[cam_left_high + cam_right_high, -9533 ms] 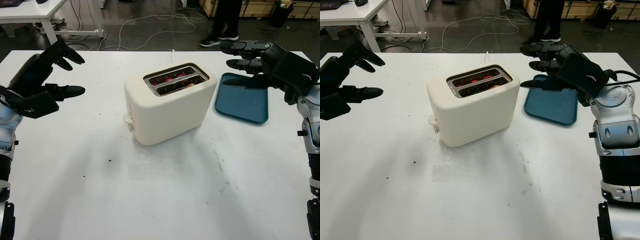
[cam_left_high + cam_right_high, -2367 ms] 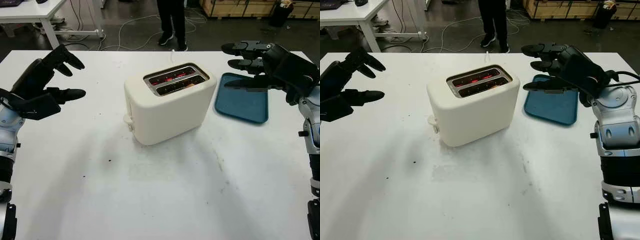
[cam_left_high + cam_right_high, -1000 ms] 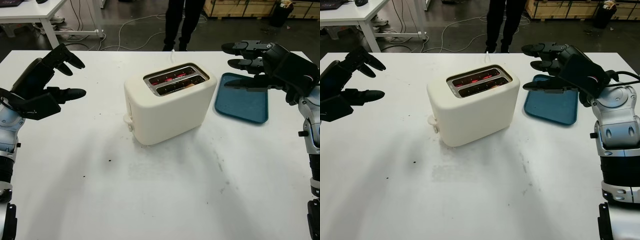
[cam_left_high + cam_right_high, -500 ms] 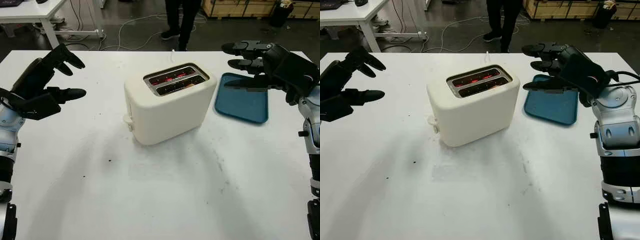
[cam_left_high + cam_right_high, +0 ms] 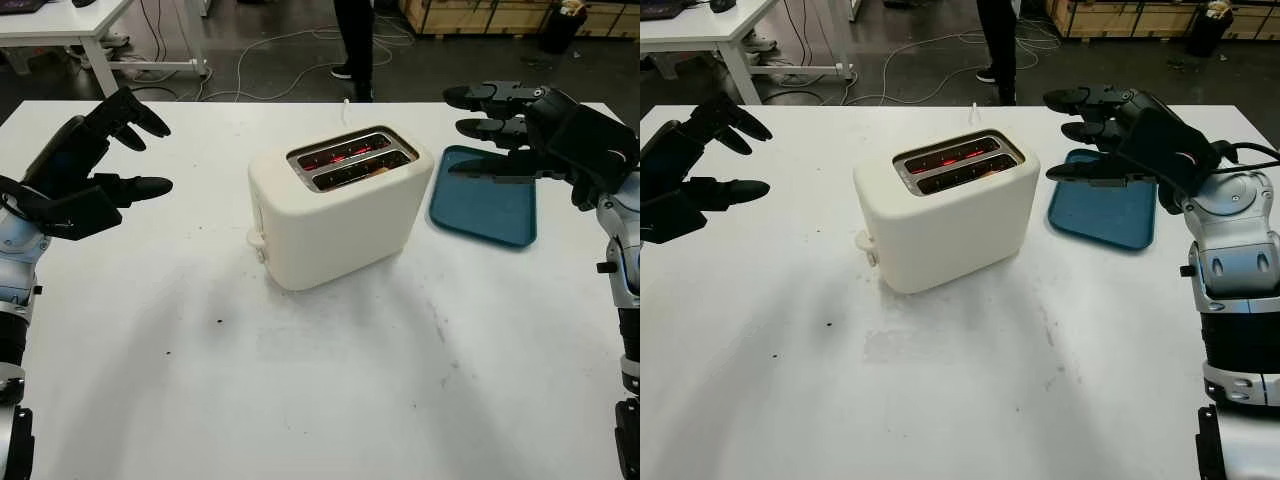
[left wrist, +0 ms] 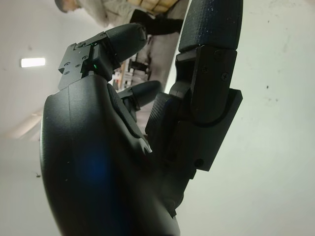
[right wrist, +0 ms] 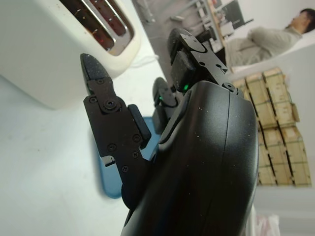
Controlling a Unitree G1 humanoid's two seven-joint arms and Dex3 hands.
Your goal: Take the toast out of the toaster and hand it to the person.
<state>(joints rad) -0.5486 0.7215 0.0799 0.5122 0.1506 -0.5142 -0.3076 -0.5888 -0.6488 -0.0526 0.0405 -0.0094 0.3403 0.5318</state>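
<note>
Glowing red in both slots, the toaster [image 5: 340, 205] sits mid-counter [image 5: 320, 400] with its long axis running on a diagonal, near-left to far-right. The toast [image 5: 378, 171] is only a small tan patch deep in the nearer slot toward the toaster's right end; it has not risen above the top, so how much of it can be gripped is hard to tell.

The right robot hand [image 5: 510, 130] hovers open and holds nothing, just to the right of the toaster and above the blue tray [image 5: 485, 205] that lies beside it. The left robot hand [image 5: 95, 165] is also open and holds nothing, raised well apart from the toaster on its left.

Judged from this, the right robot hand is the nearer one: the toast lies to its left and below it, at the end of the slot closest to it. A grasp would have to come from above, with fingers aligned along the slot.

A person's legs [image 5: 355, 40] stand on the floor beyond the toaster's far side.
</note>
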